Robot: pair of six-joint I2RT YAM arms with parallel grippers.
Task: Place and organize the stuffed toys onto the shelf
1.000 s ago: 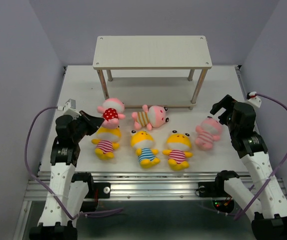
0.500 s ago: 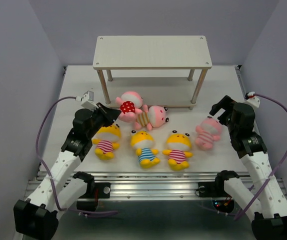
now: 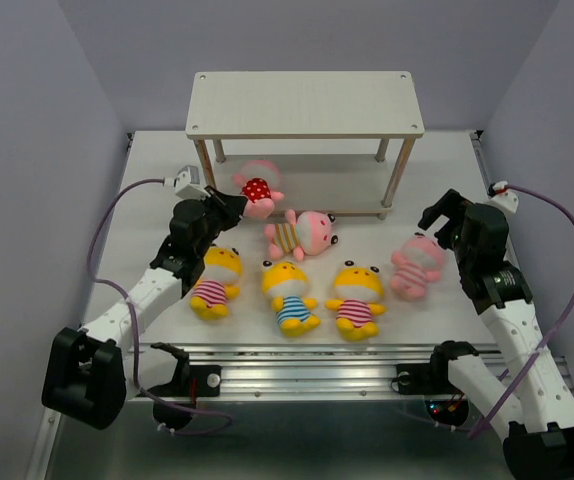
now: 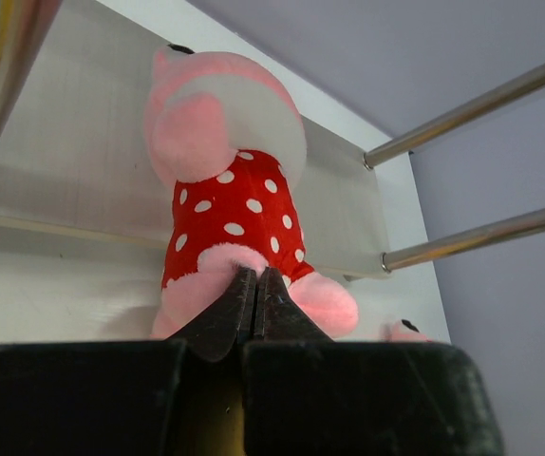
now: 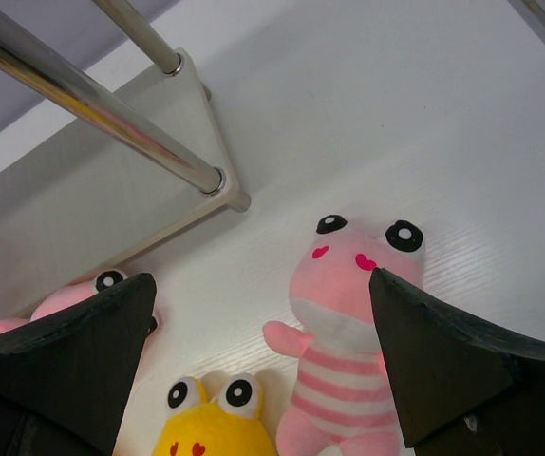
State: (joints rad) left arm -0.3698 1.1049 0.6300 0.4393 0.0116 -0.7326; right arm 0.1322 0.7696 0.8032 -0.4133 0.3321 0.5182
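My left gripper (image 3: 231,207) is shut on the lower body of the pink toy with the red-dotted shirt (image 3: 257,188). It holds it at the front left of the shelf's (image 3: 305,104) lower board, beside the left front leg. In the left wrist view the fingertips (image 4: 255,277) pinch the toy (image 4: 230,204), whose head reaches over the lower board (image 4: 73,166). My right gripper (image 3: 443,222) is open and empty, just above the pink toy with pink stripes (image 3: 416,265); that toy lies between the open fingers in the right wrist view (image 5: 348,285).
On the table lie a pink toy with brown stripes (image 3: 302,233), a yellow toy with pink stripes (image 3: 214,280), a yellow one with blue stripes (image 3: 287,292) and another yellow with pink stripes (image 3: 357,297). The shelf's thin metal legs (image 5: 149,133) stand near both grippers.
My left arm has carried the red-dotted pink toy from the table's left side away and to the right, up to the shelf's lower board. The right arm has barely moved.
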